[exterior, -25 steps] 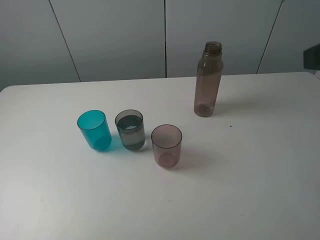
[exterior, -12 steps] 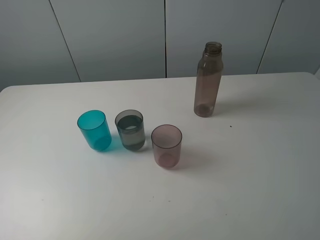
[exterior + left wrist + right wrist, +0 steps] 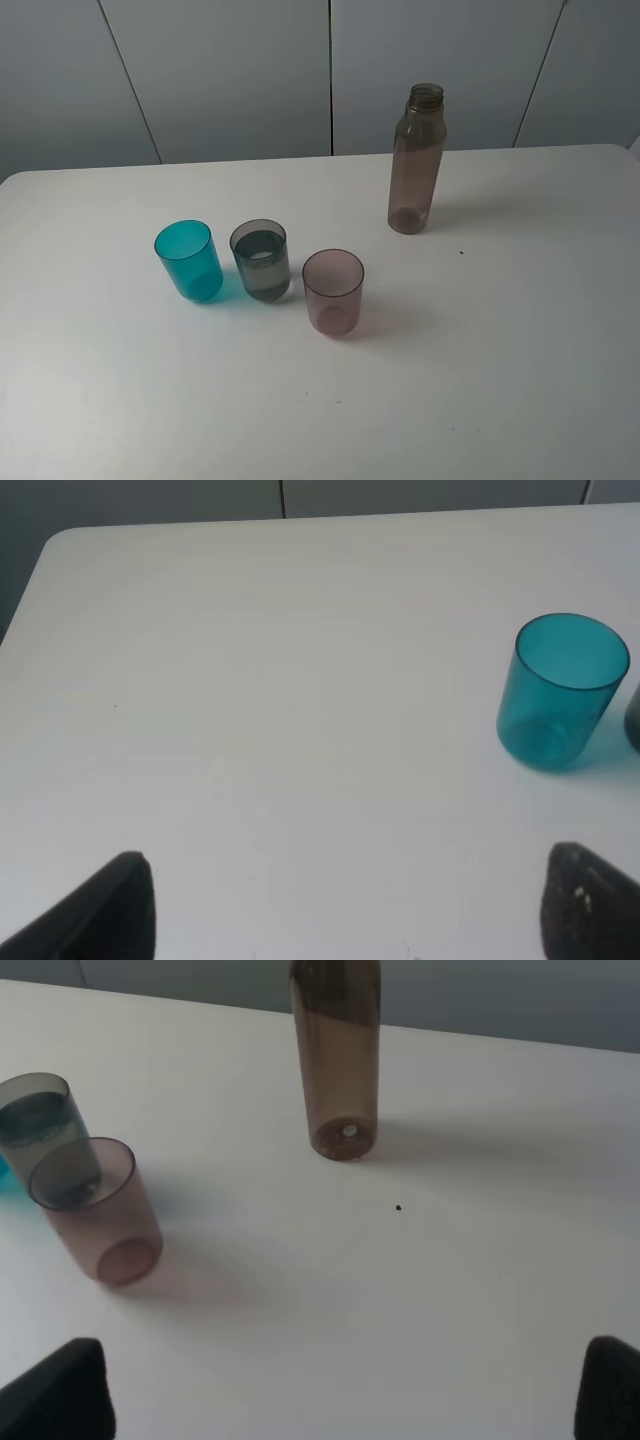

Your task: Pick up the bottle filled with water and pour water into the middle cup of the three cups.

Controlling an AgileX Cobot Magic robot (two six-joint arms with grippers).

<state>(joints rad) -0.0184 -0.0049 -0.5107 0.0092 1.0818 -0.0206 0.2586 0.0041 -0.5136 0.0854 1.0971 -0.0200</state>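
Observation:
The smoky-brown bottle [image 3: 415, 160] stands upright, uncapped, at the back right of the white table; it also shows in the right wrist view [image 3: 336, 1055]. The three cups stand in a row: teal-blue [image 3: 188, 261], smoky-grey middle cup [image 3: 262, 261] with liquid in it, and pinkish-mauve [image 3: 333, 292]. My left gripper [image 3: 345, 910] is open and empty, short of the teal cup [image 3: 562, 692]. My right gripper [image 3: 340, 1395] is open and empty, well back from the bottle and the mauve cup [image 3: 96, 1208]. Neither gripper shows in the high view.
The white table [image 3: 500, 350] has its back edge just behind the bottle, against grey wall panels [image 3: 230, 70]. A small dark speck [image 3: 461, 252] lies on the table right of the mauve cup.
A dark part at the right edge of the high view a second ago has left the frame. Bottle and cups have not moved.

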